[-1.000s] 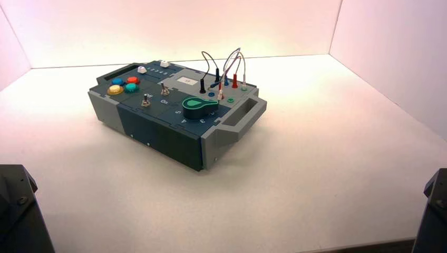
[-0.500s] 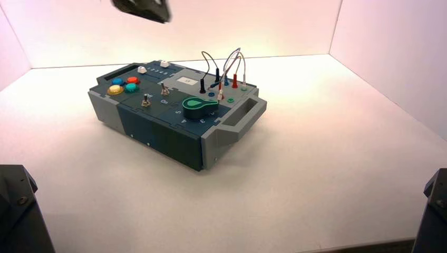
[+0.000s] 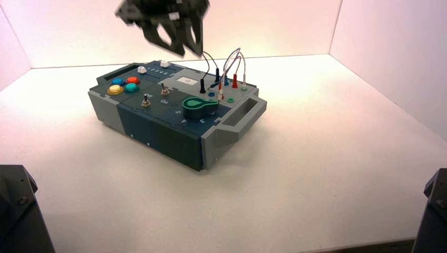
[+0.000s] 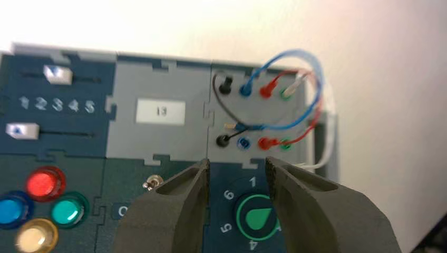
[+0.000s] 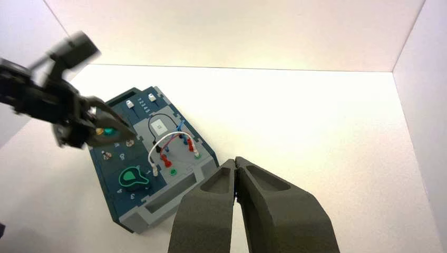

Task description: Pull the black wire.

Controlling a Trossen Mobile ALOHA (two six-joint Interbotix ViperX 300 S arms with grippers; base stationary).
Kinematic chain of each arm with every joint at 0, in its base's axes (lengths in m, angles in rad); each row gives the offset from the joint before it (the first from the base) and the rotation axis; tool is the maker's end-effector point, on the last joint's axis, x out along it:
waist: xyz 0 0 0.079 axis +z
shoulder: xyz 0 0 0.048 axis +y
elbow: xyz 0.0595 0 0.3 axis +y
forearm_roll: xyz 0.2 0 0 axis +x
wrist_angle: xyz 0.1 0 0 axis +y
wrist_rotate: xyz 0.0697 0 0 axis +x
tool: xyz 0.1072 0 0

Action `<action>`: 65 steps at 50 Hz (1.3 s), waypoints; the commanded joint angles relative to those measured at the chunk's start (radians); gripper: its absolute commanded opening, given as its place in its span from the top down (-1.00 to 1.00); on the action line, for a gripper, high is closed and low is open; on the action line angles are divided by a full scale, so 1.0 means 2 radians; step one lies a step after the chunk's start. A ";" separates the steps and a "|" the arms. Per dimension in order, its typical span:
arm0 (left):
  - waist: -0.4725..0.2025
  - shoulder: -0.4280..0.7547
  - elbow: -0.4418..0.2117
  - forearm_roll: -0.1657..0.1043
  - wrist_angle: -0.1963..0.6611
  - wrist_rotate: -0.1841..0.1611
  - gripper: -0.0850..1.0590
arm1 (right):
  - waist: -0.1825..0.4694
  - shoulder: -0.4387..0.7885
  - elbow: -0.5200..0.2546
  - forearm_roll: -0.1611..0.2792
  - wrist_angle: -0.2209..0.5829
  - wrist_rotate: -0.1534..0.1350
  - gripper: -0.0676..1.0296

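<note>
My left tool (image 4: pixel 237 171), wide open and empty, hangs above the box (image 4: pixel 158 76). The black wire (image 4: pixel 224 105) arches ahead of its fingertips, both plugs seated. Advised: centre over one plug, grip low, draw straight out.

The thin arching wire (image 4: pixel 221 103) is black, with slim tapered black plugs. One looped cable (image 4: pixel 318 79) is blue, another (image 4: pixel 315 118) red, a third (image 4: pixel 330 139) white. Round domed buttons show red (image 4: pixel 41 184), blue (image 4: pixel 10 210), green (image 4: pixel 67 210) and yellow (image 4: pixel 35 238).
</note>
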 commanded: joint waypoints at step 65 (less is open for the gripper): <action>-0.004 0.123 -0.086 0.002 -0.015 0.026 0.36 | 0.003 -0.012 -0.006 0.001 -0.011 0.001 0.92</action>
